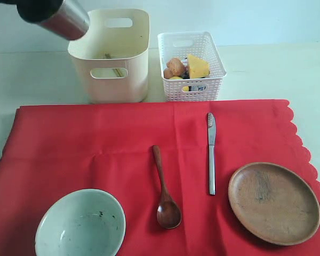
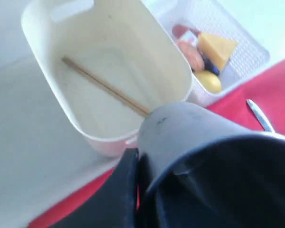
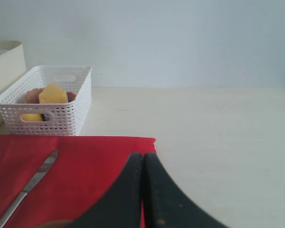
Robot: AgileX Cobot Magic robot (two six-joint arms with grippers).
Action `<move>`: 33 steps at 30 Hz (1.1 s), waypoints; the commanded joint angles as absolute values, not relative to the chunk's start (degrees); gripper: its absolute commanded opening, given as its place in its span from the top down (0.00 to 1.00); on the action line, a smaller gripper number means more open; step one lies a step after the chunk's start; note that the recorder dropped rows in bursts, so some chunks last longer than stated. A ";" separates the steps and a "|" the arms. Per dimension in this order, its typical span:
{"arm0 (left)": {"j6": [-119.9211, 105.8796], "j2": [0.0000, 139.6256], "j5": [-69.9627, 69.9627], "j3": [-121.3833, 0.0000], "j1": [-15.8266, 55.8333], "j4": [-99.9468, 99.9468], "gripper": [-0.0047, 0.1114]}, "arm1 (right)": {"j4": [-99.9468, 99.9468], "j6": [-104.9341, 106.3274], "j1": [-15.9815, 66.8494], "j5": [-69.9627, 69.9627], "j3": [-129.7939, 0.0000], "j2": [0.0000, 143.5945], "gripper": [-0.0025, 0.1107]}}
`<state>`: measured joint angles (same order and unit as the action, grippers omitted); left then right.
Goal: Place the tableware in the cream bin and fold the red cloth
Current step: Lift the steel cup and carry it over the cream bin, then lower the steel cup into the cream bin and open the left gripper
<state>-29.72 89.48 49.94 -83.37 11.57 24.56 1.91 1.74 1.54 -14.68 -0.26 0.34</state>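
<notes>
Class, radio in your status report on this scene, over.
Left fingers shut on steel cup, above cream bin's edge. Right fingers shut, empty. Bowl, spoon, knife, plate on red cloth. No obstruction.

Exterior view's lower edge cuts off pale speckled bowl [image 1: 80, 224]. Left wrist view: steel cup [image 2: 190, 128] blurred, covering one end of wooden chopsticks [image 2: 104, 87].

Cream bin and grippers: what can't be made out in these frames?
- Cream bin floor: left wrist view, steel cup covers its near end and one end of the chopsticks.
- Left gripper: exterior view, cut off by the top edge; wrist view too blurred to show its hold.
- Right gripper: outside the exterior view.
- Bowl: exterior view, bottom edge cuts it.
- White basket: food under the cheese is hidden.
</notes>
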 commanded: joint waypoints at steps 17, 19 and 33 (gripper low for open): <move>-34.67 109.71 32.63 -95.39 11.40 24.99 0.96 | 2.00 1.93 1.32 -13.98 0.00 0.00 0.98; -34.77 112.72 33.39 -98.35 11.40 24.99 0.96 | 2.00 1.93 1.32 -13.98 0.00 0.00 0.98; -35.75 129.45 35.49 -110.19 16.05 22.88 0.96 | 2.00 1.93 1.32 -13.98 0.00 0.00 0.98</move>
<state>-35.35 128.25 35.78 -109.73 15.71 23.86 1.91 1.74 1.54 -14.68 -0.26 0.34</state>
